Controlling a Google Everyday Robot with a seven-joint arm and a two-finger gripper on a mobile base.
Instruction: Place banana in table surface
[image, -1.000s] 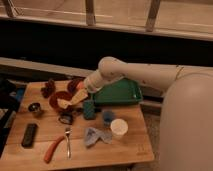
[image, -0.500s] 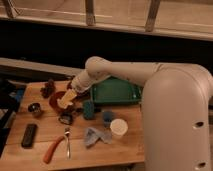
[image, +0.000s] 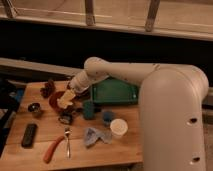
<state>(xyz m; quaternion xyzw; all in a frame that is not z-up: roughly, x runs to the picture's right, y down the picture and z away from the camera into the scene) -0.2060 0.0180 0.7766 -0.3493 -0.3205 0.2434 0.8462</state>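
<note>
Since a second ago the pincer (image: 68, 96) has slid away from beside the green tray (image: 120, 94). Over the last half second it has barely shifted, and it hangs over the rim of the red bowl (image: 54, 100). The pale yellow banana (image: 64, 102) sits right at its tip, over the bowl rather than on the bare table surface (image: 42, 124). I cannot tell whether the pincer is clamped on it.

On the tray side of the pincer, the robot's bulky body hides the table's edge.

Nearest me, below the pincer, lie:
- one orange-red stick (image: 51, 149)
- one fork (image: 68, 145)
- one black remote (image: 29, 135)
- one crumpled blue-grey cloth (image: 95, 136)
- one white cup (image: 118, 128)

Closer under the pincer are:
- one small blue cup (image: 107, 117)
- one dark green block (image: 89, 110)
- one black object (image: 65, 118) I cannot name
- one metal cup (image: 34, 107)

Beyond the pincer sits a dark cluster (image: 48, 89) that I cannot count.
</note>
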